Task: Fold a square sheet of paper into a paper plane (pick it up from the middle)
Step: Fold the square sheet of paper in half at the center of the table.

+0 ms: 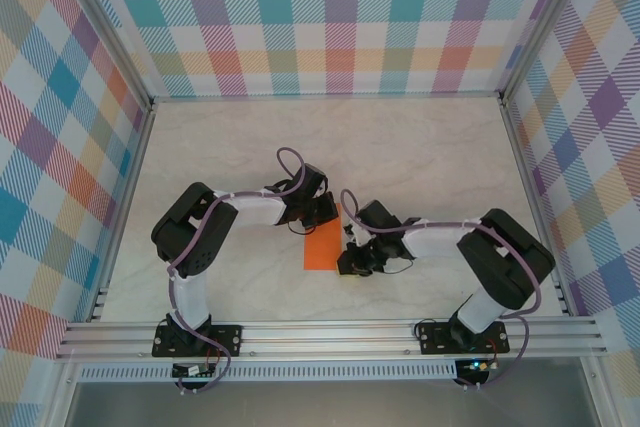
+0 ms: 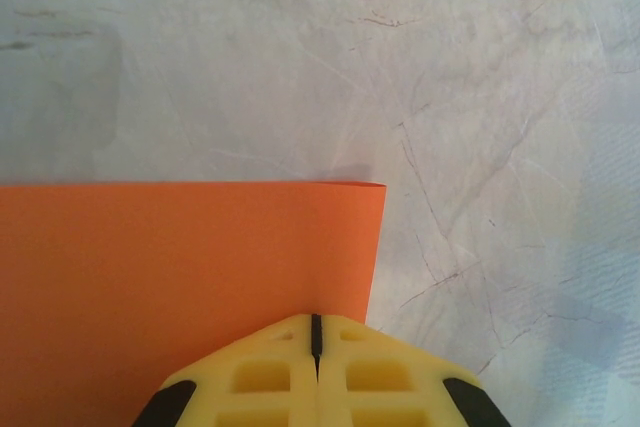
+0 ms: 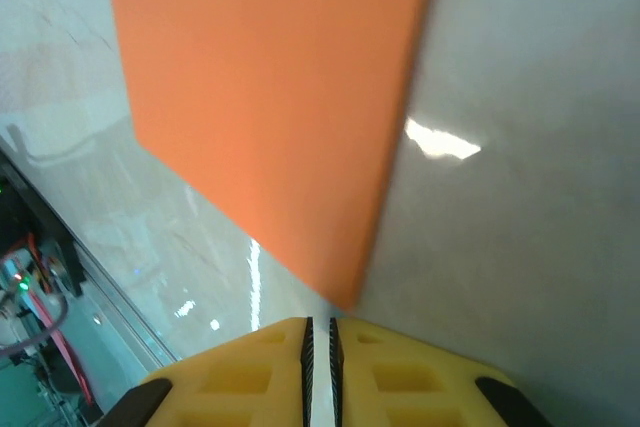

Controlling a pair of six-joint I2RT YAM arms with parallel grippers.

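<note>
- The square sheet of paper [image 1: 323, 242] is found flat on the tabletop [image 1: 420, 147], between the two wrists and near the middle of the workspace. From above it reads as a rectangle taller than it is wide, so a first fold in half is judged likely, though a doubled layer cannot be confirmed.
- The left gripper [image 2: 315, 335] is clenched, its yellow fingers pressed together with nothing between them. The tips are set over the sheet's edge close to one corner. This placement is judged to pin the paper or press a crease, not to lift it.
- The right gripper [image 3: 320, 332] is brought up to the opposite corner, which ends just in front of its tips. The jaws are drawn nearly together, with a thin slit left between the pads. No paper is seen in that slit, and they are not fully clenched.
- With one arm at each side, the sheet is judged to be steadied for the next crease; no pointed plane shape is formed yet.
- The tabletop is pale and marbled with faint veins, and glare is thrown across it in the right wrist view.
- The cell is enclosed by pastel plaid walls [image 1: 330, 17] and aluminium frame rails [image 1: 330, 332].
</note>
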